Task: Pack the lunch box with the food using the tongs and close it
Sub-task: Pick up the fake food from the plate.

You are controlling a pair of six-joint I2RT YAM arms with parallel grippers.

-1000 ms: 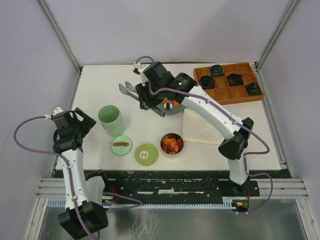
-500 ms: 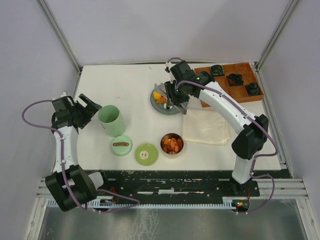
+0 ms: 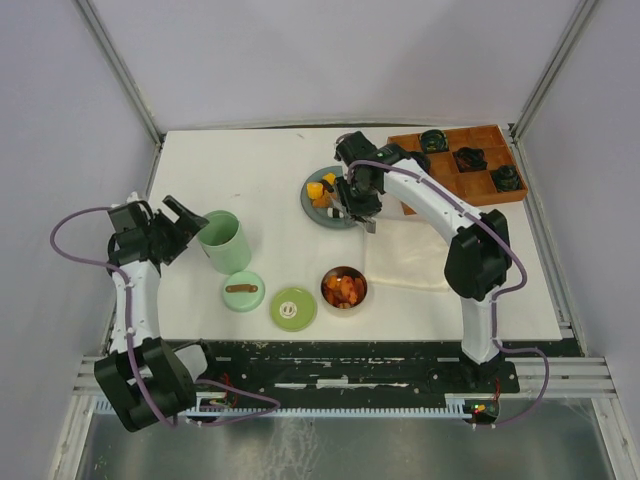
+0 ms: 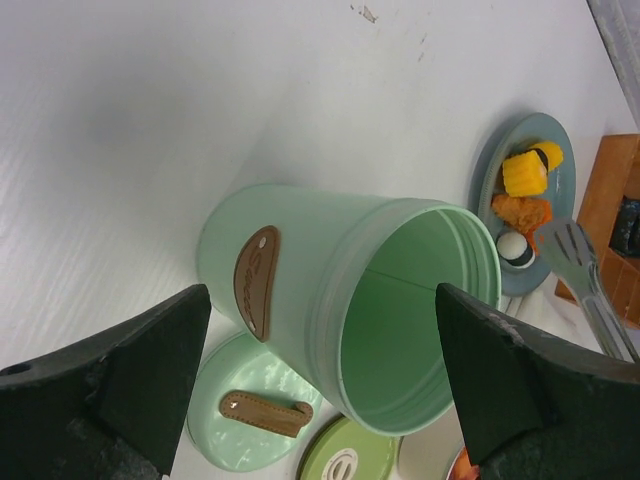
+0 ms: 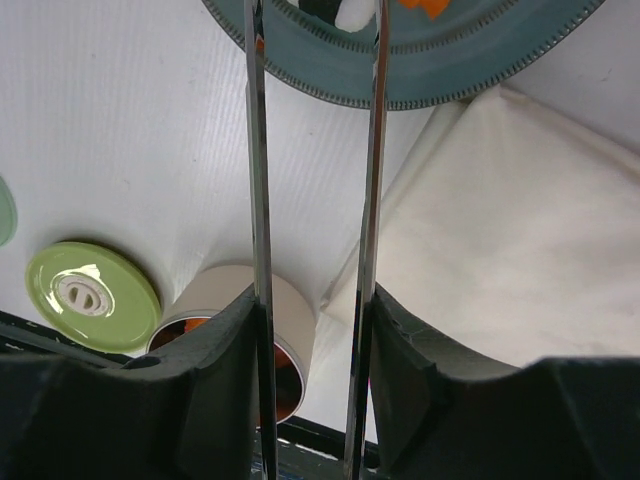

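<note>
Both arms have moved in the last sec. Your R gripper (image 3: 358, 198), w/ the tongs (image 5: 258, 200), has swung from the plate's (image 3: 312, 212) left side over to its right edge. The plate now sits straight ahead of the fingers and the cloth (image 3: 410, 262) is just beside them on the right. The gripper is clamped on the tong shanks, half-squeezed, and the blades run out parallel w/ a gap. The roll (image 4: 515, 248) shows between the blades near the tips. Can't tell if they touch it, since the tips leave the R wrist view. The orange piece (image 4: 522, 212) and yellow piece (image 4: 527, 172) lie just beyond the roll, farther from the gripper. The steel bowl (image 3: 344, 288), w/ orange bits inside, is behind the R fingers toward the base, w/ the lime lid (image 3: 293, 309) beside it. Your L gripper (image 3: 185, 224) has shifted a little sideways by the canister (image 4: 330, 290). Jaws are wide, nothing held. The canister stands upright, open and apparently empty, between and just ahead of the fingers; contact can't be confirmed. The flat lid (image 3: 243, 291) lies beside the canister, on the table. My read: L is set to steady the canister while R lines up a pick on the roll. The bowl looks loaded, the canister isn't and both lids are off, so you're approx mid-task. Square the blades on the roll before squeezing, since it's round and likely to squirt out.
</note>
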